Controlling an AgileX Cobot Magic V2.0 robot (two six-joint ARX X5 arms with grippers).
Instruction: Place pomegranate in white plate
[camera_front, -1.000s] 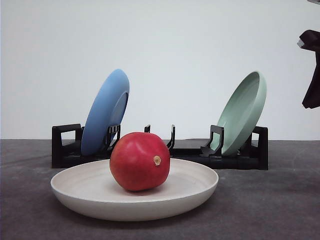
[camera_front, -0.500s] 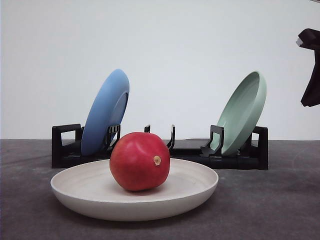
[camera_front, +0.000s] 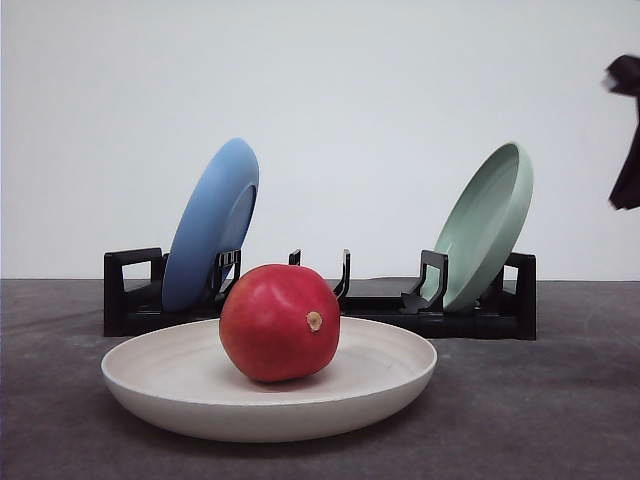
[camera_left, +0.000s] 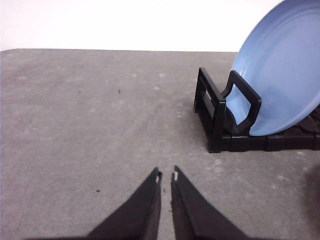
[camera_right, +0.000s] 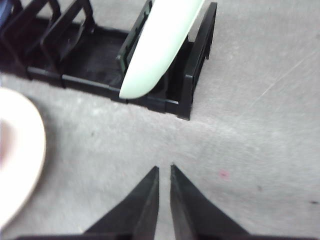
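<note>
The glossy red pomegranate (camera_front: 279, 323) rests inside the white plate (camera_front: 180, 400), which lies flat on the grey table in the front view. The plate's rim (camera_right: 22, 165) also appears in the right wrist view. My right gripper (camera_right: 164, 170) is shut with nothing in it, hovering over bare table beside the rack, to the right of the plate. Part of the right arm (camera_front: 626, 140) shows dark at the front view's right edge, high above the table. My left gripper (camera_left: 166, 175) is shut and empty over bare table near the rack's left end.
A black dish rack (camera_front: 320, 300) stands behind the white plate. A blue plate (camera_front: 212, 222) leans in its left slots and a pale green plate (camera_front: 488, 225) leans in its right slots. Grey table surface surrounds the rack.
The right arm at the front view's right edge has shifted slightly right and up. The pomegranate and plate have not moved.
</note>
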